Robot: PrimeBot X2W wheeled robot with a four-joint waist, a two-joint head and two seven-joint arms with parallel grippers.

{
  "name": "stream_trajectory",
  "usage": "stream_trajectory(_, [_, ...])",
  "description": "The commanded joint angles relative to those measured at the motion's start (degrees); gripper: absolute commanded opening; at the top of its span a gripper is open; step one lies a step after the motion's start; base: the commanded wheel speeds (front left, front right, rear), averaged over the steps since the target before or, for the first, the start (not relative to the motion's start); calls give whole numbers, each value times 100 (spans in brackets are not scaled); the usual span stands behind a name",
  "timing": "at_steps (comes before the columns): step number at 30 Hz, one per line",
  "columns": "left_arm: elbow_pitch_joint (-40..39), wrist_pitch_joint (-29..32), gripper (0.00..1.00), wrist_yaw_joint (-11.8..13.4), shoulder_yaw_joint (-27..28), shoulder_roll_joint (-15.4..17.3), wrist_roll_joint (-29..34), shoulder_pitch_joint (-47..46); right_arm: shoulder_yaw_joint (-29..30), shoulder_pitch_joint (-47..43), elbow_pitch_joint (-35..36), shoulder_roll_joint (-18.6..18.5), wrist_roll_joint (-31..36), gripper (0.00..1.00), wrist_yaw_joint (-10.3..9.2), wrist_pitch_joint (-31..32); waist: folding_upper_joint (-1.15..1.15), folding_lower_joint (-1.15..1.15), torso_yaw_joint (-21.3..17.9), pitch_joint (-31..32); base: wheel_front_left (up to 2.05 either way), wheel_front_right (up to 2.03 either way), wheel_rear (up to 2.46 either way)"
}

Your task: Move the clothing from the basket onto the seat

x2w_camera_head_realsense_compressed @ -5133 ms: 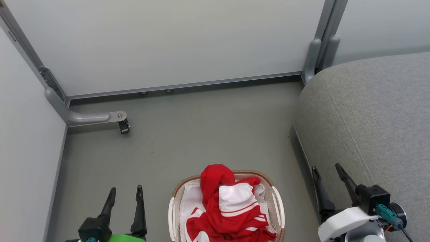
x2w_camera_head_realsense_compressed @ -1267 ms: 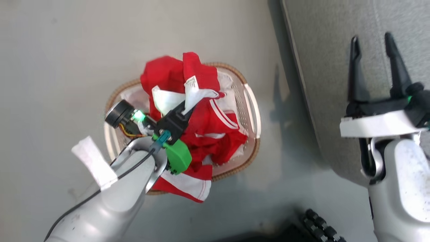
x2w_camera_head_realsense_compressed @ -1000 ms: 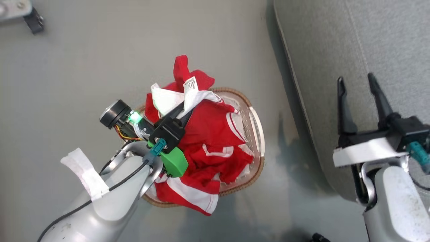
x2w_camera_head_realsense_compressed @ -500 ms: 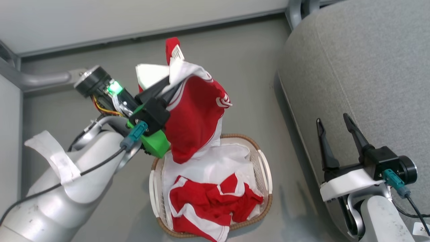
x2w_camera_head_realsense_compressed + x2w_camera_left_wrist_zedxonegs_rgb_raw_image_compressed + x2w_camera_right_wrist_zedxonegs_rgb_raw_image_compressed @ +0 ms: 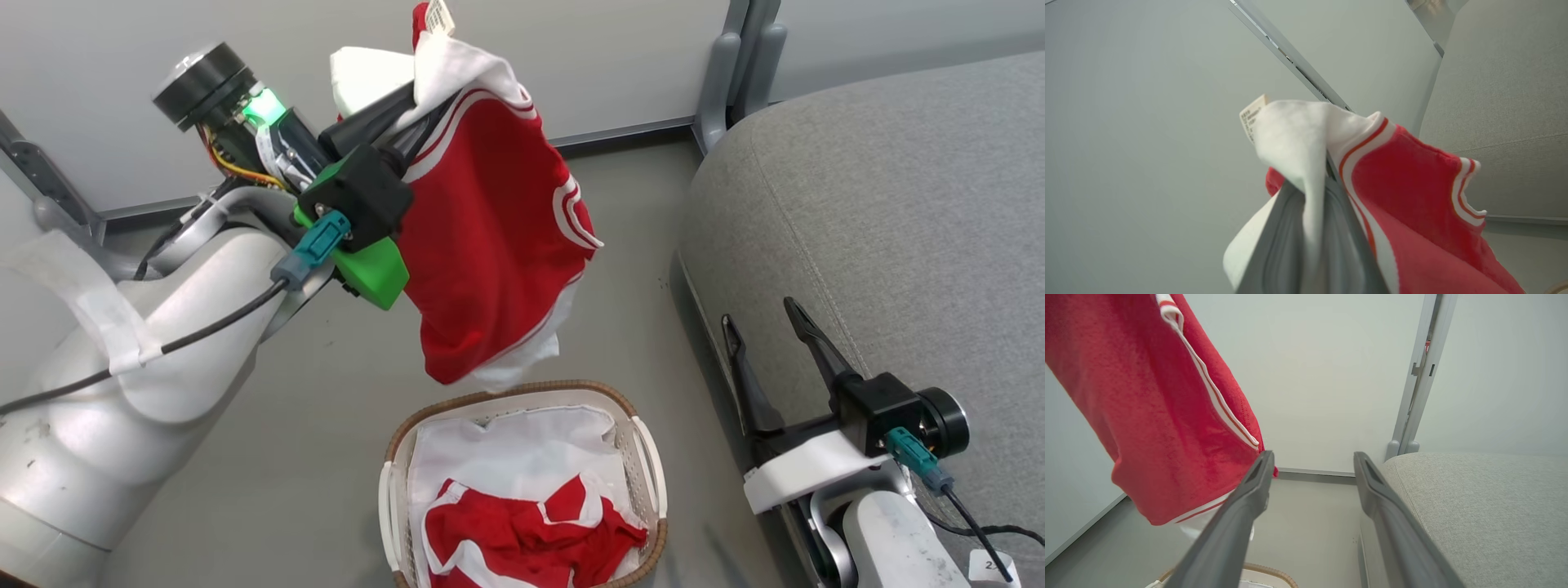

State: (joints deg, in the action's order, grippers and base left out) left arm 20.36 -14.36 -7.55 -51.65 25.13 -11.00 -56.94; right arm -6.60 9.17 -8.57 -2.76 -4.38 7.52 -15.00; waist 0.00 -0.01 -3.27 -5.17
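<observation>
Prob. test lab: plain partition panels on metal posts, beside seat.

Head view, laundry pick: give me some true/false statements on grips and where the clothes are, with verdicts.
1. The left gripper is shut on a red sports garment that hangs above the basket. True.
2. The right gripper holds clothing. False: its fingers stand open and empty by the edge of the seat.
3. The basket is empty. False: a second red garment lies in it on a white liner sheet.
4. The grey seat stands to the basket's right. True.
5. The held garment rests on the seat. False: it hangs in the air to the seat's left, not touching it.
</observation>
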Motion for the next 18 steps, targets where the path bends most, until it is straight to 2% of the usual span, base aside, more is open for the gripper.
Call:
stream_trajectory(1, [-43,10,0,14,-21,23,-69,-161,-41,64,20,-23,-6,100,-6,-28,0,1,-23,36,0,0,0])
stream_trajectory(10, [-165,107,0,14,-295,81,-206,-530,-334,219,-28,-21,59,100,-6,-28,0,1,-20,145,0,0,0])
stream_trajectory(18, [-327,107,0,13,-468,76,-272,-625,-985,938,-306,-22,372,100,-5,-28,0,1,54,152,0,0,0])
